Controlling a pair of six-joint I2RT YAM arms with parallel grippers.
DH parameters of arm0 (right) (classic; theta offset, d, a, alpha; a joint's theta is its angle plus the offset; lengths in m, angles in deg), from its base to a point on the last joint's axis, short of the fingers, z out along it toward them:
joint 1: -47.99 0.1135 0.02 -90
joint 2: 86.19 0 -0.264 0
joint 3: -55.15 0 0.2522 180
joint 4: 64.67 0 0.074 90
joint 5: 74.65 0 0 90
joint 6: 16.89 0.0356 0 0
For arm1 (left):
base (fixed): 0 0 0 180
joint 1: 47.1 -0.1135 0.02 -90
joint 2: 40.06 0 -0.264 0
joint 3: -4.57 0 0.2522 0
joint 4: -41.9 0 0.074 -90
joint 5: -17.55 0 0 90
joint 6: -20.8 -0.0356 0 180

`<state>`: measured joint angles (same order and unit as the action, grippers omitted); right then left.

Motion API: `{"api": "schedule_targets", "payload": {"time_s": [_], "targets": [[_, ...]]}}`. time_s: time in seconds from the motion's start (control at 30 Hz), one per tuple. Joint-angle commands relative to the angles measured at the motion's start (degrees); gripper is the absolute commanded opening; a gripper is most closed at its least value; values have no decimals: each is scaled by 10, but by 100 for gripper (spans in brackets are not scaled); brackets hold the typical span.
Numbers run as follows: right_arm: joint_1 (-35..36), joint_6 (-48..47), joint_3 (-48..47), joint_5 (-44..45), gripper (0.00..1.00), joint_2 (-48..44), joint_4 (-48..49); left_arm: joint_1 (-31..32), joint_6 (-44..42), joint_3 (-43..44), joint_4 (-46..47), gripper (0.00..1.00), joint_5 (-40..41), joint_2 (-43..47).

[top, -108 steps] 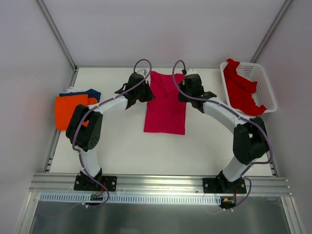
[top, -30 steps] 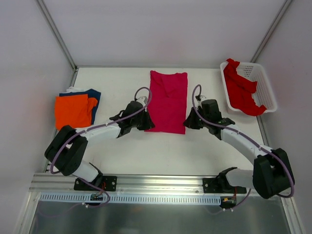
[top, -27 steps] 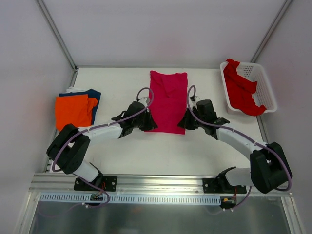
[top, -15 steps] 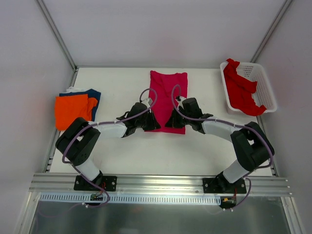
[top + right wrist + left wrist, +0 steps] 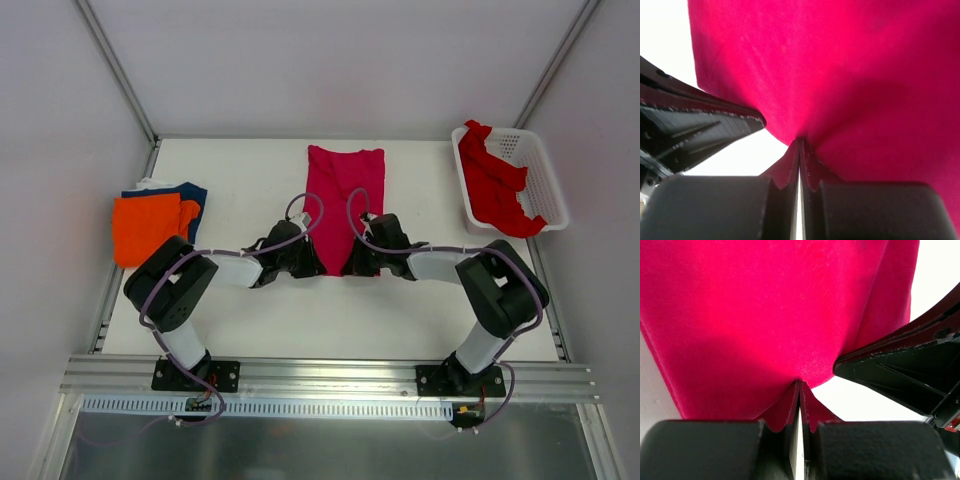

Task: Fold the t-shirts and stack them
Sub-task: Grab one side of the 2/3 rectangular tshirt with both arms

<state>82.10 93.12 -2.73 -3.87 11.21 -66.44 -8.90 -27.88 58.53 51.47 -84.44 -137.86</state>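
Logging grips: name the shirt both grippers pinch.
The magenta shirt mid-table; the red shirt lies in the basket, orange and navy ones sit folded left.

The magenta t-shirt [image 5: 340, 190], red t-shirt [image 5: 495, 190], orange t-shirt [image 5: 148, 228] and navy t-shirt [image 5: 196, 194] are plain; the basket [image 5: 532, 156] is white lattice.

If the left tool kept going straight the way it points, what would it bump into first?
The pink shirt that the left tool pinches. Just beyond, a bit to the side, sits the right tool, maybe next; depth is unclear.
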Motion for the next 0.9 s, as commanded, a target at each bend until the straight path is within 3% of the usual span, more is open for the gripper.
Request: {"api": "schedule_targets", "payload": {"time_s": [0.0,0.5,0.73,0.83,0.87], "targets": [[3,-5,31,43,0,-22,-31,0,-11,-20,2,0,9,-9],[4,-25,58,85,1,-94,-86,0,-16,-21,10,0,9,-23],[10,-49,49,189,1,-225,-210,0,-43,-36,-56,0,97,89],[10,-48,57,232,14,-275,-241,3,-41,-35,-143,0,193,178],[10,-45,61,243,28,-287,-246,7,-41,-31,-169,6,255,192]]}}
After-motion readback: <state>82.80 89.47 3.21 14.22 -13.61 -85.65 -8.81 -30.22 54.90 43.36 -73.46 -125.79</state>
